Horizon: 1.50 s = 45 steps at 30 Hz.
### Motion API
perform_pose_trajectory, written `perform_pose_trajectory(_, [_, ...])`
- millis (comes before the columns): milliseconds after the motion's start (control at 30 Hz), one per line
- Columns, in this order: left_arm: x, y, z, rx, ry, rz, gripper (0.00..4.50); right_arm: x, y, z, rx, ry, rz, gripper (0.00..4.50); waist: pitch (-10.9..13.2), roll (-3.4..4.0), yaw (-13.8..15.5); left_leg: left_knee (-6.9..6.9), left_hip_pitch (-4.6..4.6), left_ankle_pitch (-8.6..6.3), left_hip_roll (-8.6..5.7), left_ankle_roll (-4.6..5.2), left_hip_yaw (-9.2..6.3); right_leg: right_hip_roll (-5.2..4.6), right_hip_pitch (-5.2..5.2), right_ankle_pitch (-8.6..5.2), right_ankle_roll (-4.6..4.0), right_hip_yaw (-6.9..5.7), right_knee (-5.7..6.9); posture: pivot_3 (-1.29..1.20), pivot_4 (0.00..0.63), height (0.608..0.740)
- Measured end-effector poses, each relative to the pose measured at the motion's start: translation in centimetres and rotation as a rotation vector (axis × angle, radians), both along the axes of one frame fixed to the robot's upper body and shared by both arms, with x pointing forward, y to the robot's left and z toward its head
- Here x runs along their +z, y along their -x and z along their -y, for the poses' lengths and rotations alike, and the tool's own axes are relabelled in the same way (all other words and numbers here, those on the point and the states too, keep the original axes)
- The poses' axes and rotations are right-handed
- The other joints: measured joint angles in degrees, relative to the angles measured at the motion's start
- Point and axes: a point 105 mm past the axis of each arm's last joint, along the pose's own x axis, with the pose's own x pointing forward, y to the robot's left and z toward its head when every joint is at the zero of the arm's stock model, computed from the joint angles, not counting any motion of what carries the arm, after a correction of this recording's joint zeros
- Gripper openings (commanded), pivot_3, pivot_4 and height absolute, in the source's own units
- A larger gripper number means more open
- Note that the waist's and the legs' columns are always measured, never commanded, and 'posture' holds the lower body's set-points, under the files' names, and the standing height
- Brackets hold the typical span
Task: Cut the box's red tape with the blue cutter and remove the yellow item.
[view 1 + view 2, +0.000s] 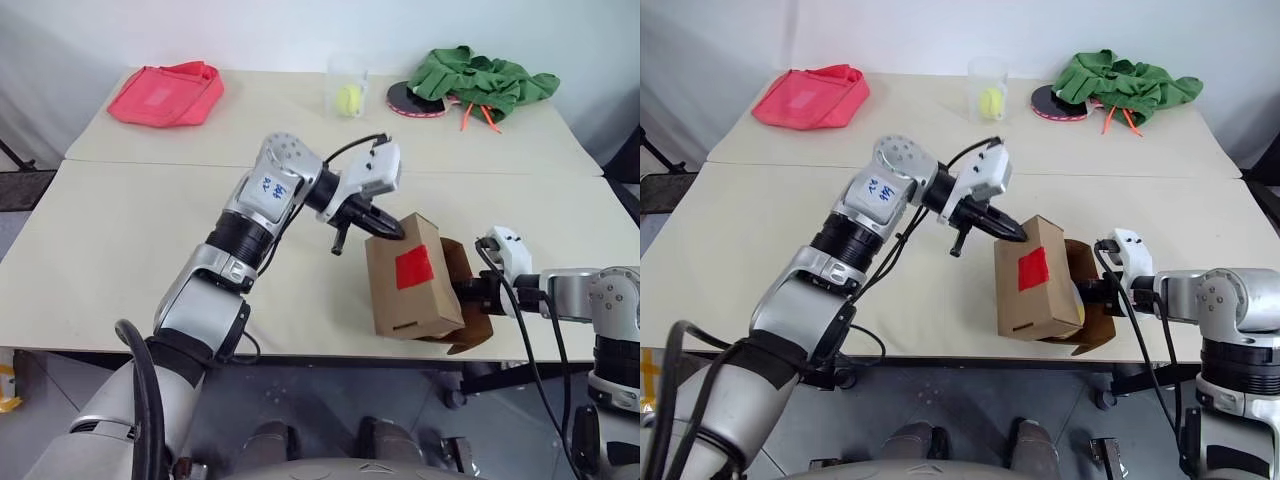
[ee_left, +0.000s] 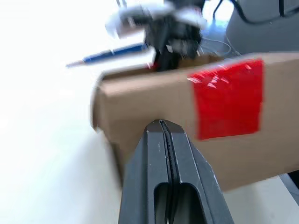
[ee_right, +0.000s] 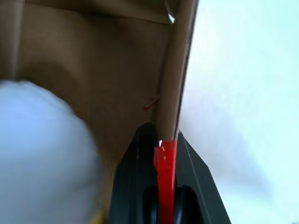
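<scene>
Pinching a box (image 1: pixel 415 285) flap w/ red tape (image 1: pixel 413 266) near table edge, right gripper (image 3: pixel 164 144) looks clamped; left gripper (image 2: pixel 162 128) shut, empty. Blue cutter (image 2: pixel 112 52) lies beyond. Risk: thin flap tears, box drops.

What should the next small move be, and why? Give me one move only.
Probably draw the right gripper back a little, swinging wider the flap it is shut on. The box stands tipped with that end already open, and the shut left gripper sits at its upper corner, seemingly placed to brace it.
</scene>
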Motion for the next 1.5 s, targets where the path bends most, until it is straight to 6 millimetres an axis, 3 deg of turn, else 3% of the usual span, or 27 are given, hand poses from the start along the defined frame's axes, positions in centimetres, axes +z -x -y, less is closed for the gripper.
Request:
perform_pose_trajectory(333, [1.6, 1.1, 0.4, -0.048, 0.029, 0.016, 0.0, 0.7, -0.3, -1.3, 0.032, -0.007, 0.033, 0.02, 0.1, 0.18, -0.2, -0.01, 0.02, 0.01, 0.01, -0.02, 0.08, 0.0, -0.08, 0.0, 0.0, 0.07, 0.12, 0.0, 0.15, 0.74])
perform_pose_trajectory(567, [2.5, 1.4, -1.1, -0.034, 0.032, 0.036, 0.0, 2.4, -1.3, -2.4, 0.024, -0.015, 0.102, 0.02, 0.2, 0.27, -0.4, -0.02, 0.02, 0.02, 0.02, -0.03, 0.13, 0.0, -0.15, 0.0, 0.0, 0.12, 0.17, 0.0, 0.15, 0.74])
perform_pose_trajectory(700, [1.1, 2.5, -3.3, -0.051, -0.019, -0.027, 0.0, 2.9, -1.5, -2.1, -0.008, -0.01, 0.124, 0.02, 0.2, 0.29, -0.4, -0.03, 0.02, 0.02, 0.02, -0.04, 0.11, 0.0, -0.16, 0.0, 0.0, 0.12, 0.22, 0.0, 0.15, 0.74])
perform_pose_trajectory(867, [-1.4, 4.1, -3.8, -0.09, -0.092, -0.083, 0.0, 2.9, -1.7, -2.1, -0.024, -0.004, 0.119, 0.02, 0.2, 0.29, -0.1, -0.01, 0.03, 0.03, 0.01, -0.05, 0.12, 0.0, -0.15, 0.0, 0.0, 0.15, 0.23, 0.0, 0.15, 0.74])
perform_pose_trajectory(1033, [-4.1, 3.8, -4.4, -0.051, -0.147, -0.128, 0.0, 2.9, -1.8, -2.1, -0.032, -0.005, 0.107, 0.02, 0.2, 0.29, -0.2, -0.01, 0.03, 0.04, 0.02, -0.07, 0.15, 0.0, -0.16, 0.0, 0.0, 0.16, 0.25, 0.0, 0.15, 0.74])
perform_pose_trajectory(1333, [-4.7, 2.3, -5.1, -0.013, -0.141, -0.082, 0.0, 3.8, -2.1, -2.4, 0.0, 0.029, 0.111, 0.02, 0.2, 0.3, -0.2, 0.01, 0.09, 0.04, 0.03, -0.06, 0.15, 0.0, -0.12, 0.0, 0.0, 0.18, 0.3, 0.0, 0.15, 0.74])
perform_pose_trajectory(1500, [-4.8, 1.5, -6.1, 0.026, -0.144, -0.072, 0.0, 5.4, -2.2, -3.0, 0.039, 0.06, 0.146, 0.02, 0.2, 0.3, -0.3, 0.05, 0.16, 0.09, 0.05, -0.06, 0.16, 0.0, -0.11, 0.0, -0.02, 0.3, 0.32, 0.0, 0.15, 0.74])
